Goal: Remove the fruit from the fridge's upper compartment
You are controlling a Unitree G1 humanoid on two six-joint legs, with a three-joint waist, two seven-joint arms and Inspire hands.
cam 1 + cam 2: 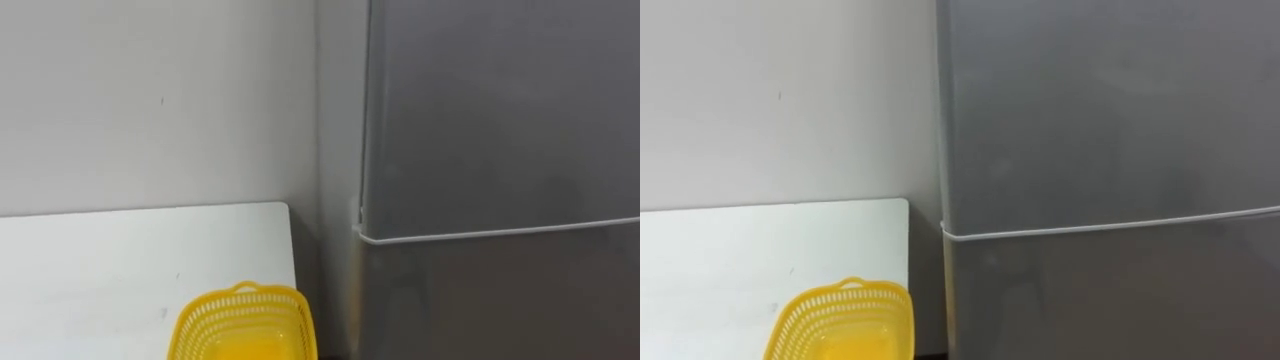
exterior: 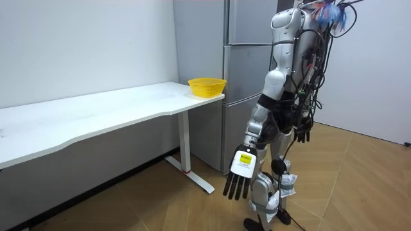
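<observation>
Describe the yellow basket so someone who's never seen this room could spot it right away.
Find the tall grey fridge against the back wall; a long white table runs up beside it. At the table's end nearest the fridge sits a small yellow mesh basket. It is the one brightly coloured thing on that white top.

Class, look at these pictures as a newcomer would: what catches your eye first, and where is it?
The bright yellow basket stands at the end of the white table, next to the tall grey fridge, whose doors are shut. The robot stands before the fridge, its left hand hanging open at its side.
</observation>
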